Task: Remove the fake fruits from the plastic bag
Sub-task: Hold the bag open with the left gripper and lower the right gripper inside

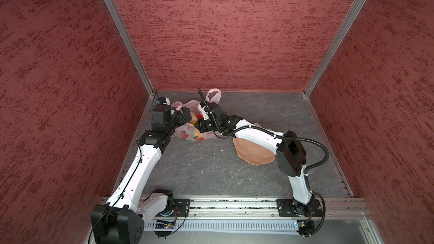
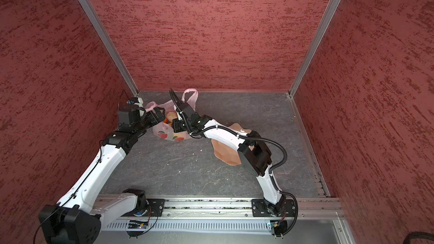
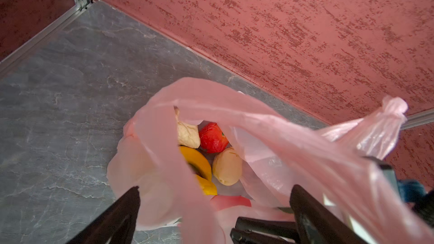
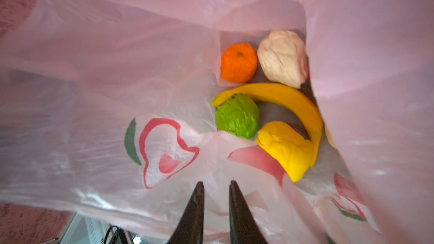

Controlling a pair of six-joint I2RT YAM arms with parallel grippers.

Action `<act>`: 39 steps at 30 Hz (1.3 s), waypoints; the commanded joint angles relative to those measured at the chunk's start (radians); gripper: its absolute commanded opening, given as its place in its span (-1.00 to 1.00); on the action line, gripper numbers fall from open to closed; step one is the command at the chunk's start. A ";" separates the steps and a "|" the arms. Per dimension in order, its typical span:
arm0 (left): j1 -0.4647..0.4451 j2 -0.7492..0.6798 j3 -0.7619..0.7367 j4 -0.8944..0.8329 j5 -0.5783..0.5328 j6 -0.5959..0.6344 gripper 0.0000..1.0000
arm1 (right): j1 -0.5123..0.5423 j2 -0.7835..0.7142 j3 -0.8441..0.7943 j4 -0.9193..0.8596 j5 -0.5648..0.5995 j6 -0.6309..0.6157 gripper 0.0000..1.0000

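Grey marbled tabletop (image 1: 211, 172), crinkly pink plastic bag (image 4: 94, 90), lumpy fake fruits (image 4: 237, 116) inside, left tool (image 3: 214, 188) spread, right tool (image 4: 216, 181) pinching bag

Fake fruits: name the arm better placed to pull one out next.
Probably left: left gripper open over the plastic bag mouth, fake fruits below; right gripper is shut on the bag.

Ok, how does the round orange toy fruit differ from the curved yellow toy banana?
The round orange toy fruit is compact and ribbed; the curved yellow toy banana is long and smooth. The banana arcs around the bumpy green fruit; the orange sits beside the cream lump. Both lie inside the translucent pink plastic bag.
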 commanded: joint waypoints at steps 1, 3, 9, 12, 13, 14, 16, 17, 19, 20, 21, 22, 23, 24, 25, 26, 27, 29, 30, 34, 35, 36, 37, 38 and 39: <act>0.026 0.013 -0.037 0.047 0.050 -0.062 0.99 | 0.005 -0.006 -0.060 -0.019 -0.019 0.000 -0.57; 0.042 0.023 -0.047 0.045 0.069 -0.073 0.99 | 0.005 -0.011 -0.101 -0.001 -0.024 0.015 -0.58; 0.069 0.054 -0.072 0.036 0.094 -0.093 0.99 | 0.006 -0.035 -0.188 0.039 -0.033 0.048 -0.58; 0.088 0.080 -0.083 0.031 0.091 -0.112 0.99 | 0.012 -0.049 -0.221 0.047 -0.038 0.060 -0.58; 0.099 0.092 -0.089 0.032 0.093 -0.122 0.99 | 0.015 -0.054 -0.233 0.049 -0.038 0.064 -0.58; 0.109 0.104 -0.094 0.033 0.100 -0.131 0.99 | 0.017 -0.062 -0.247 0.053 -0.036 0.069 -0.58; 0.125 0.126 -0.103 0.031 0.104 -0.150 0.99 | 0.021 -0.078 -0.278 0.066 -0.035 0.082 -0.58; 0.132 0.136 -0.106 0.024 0.100 -0.162 0.99 | 0.024 -0.086 -0.295 0.074 -0.035 0.090 -0.58; 0.146 0.148 -0.113 0.004 0.101 -0.184 0.99 | 0.029 -0.098 -0.320 0.086 -0.035 0.105 -0.58; 0.155 0.148 -0.121 -0.004 0.106 -0.193 1.00 | 0.033 -0.103 -0.333 0.093 -0.036 0.111 -0.58; 0.157 0.142 -0.127 -0.013 0.108 -0.200 0.95 | 0.037 -0.106 -0.342 0.095 -0.036 0.118 -0.58; 0.159 0.132 -0.135 -0.028 0.105 -0.204 0.84 | 0.041 -0.107 -0.350 0.099 -0.035 0.123 -0.58; 0.161 0.120 -0.143 -0.045 0.095 -0.209 0.71 | 0.045 -0.106 -0.357 0.102 -0.035 0.128 -0.58; 0.163 0.108 -0.152 -0.061 0.086 -0.212 0.61 | 0.046 -0.105 -0.363 0.104 -0.033 0.133 -0.58; 0.167 0.093 -0.163 -0.080 0.077 -0.214 0.48 | 0.046 -0.103 -0.367 0.108 -0.031 0.138 -0.58; 0.176 0.079 -0.176 -0.100 0.065 -0.214 0.32 | 0.046 -0.102 -0.369 0.108 -0.023 0.143 -0.58; 0.186 0.067 -0.191 -0.114 0.058 -0.217 0.23 | 0.046 -0.102 -0.369 0.107 -0.015 0.146 -0.58; 0.228 0.040 -0.237 -0.117 0.057 -0.222 0.03 | 0.051 -0.103 -0.360 0.107 0.016 0.149 -0.58; 0.248 0.034 -0.256 -0.114 0.060 -0.226 -0.02 | 0.052 -0.103 -0.351 0.107 0.028 0.150 -0.58; 0.308 0.026 -0.303 -0.083 0.095 -0.235 -0.27 | 0.063 -0.094 -0.283 0.067 0.079 0.136 -0.54; 0.309 0.025 -0.306 -0.079 0.096 -0.234 -0.32 | 0.064 -0.094 -0.260 0.048 0.097 0.130 -0.52; 0.309 0.023 -0.308 -0.075 0.097 -0.232 -0.36 | 0.066 -0.094 -0.239 0.033 0.113 0.121 -0.51; 0.309 0.018 -0.313 -0.069 0.101 -0.234 -0.40 | 0.067 -0.094 -0.215 0.018 0.129 0.111 -0.50; 0.309 0.012 -0.318 -0.063 0.106 -0.234 -0.41 | 0.068 -0.093 -0.191 0.005 0.146 0.102 -0.48; 0.309 0.004 -0.323 -0.057 0.108 -0.235 -0.42 | 0.067 -0.088 -0.169 -0.004 0.154 0.096 -0.47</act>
